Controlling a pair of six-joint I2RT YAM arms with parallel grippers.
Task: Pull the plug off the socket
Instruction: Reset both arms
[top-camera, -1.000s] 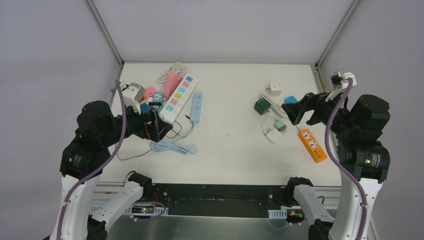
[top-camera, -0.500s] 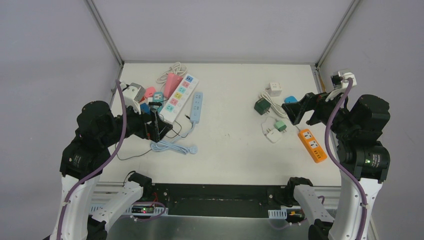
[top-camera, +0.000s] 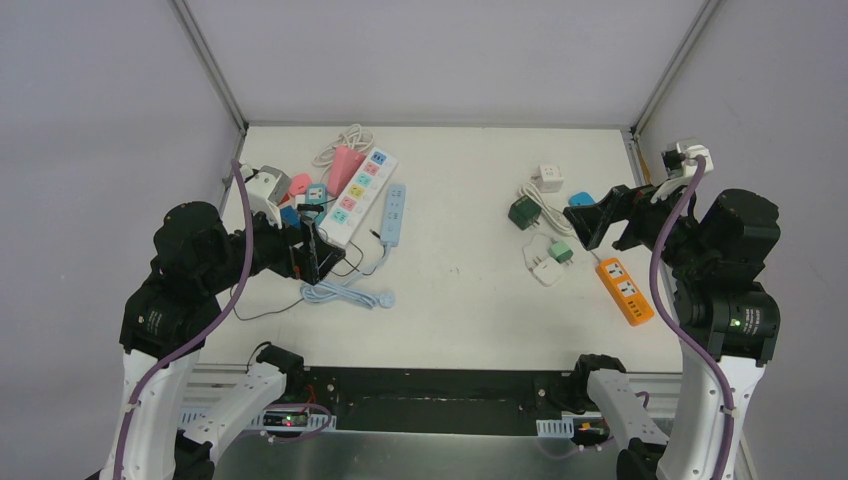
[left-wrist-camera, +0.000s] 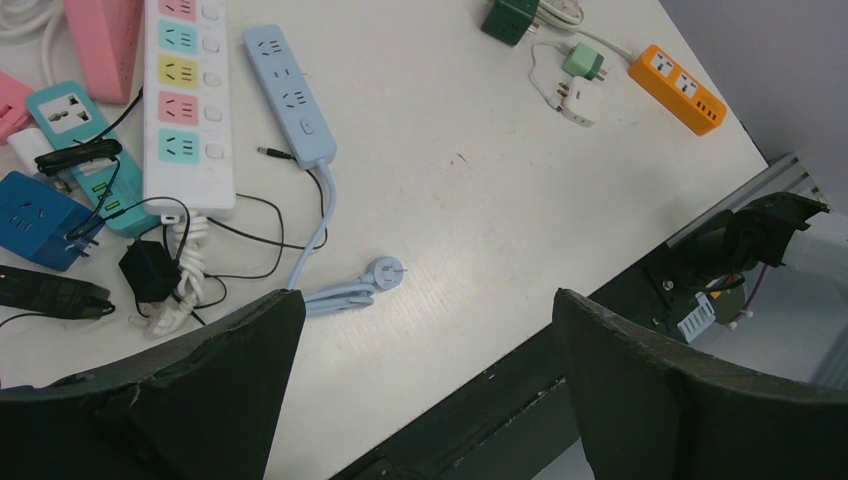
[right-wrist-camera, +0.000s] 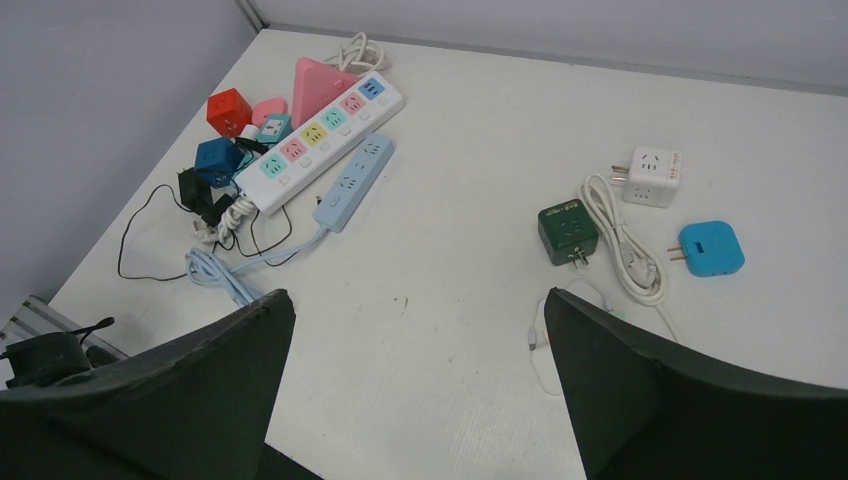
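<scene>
Above the left side of the table (top-camera: 470, 290), the left gripper (top-camera: 315, 252) hovers, jaws spread and empty, beside the white power strip (top-camera: 358, 198). The right gripper (top-camera: 585, 228), likewise spread and empty, hangs near the dark green adapter (top-camera: 523, 211) and orange power strip (top-camera: 625, 290); which plug is seated I cannot tell.

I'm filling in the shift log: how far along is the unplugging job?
Done: nothing visible yet. In hand: nothing. The left end effector and right end effector are open and empty, raised over the table. Left: the whole pull. I cannot tell which plug is seated in the clutter around the white power strip.
</scene>
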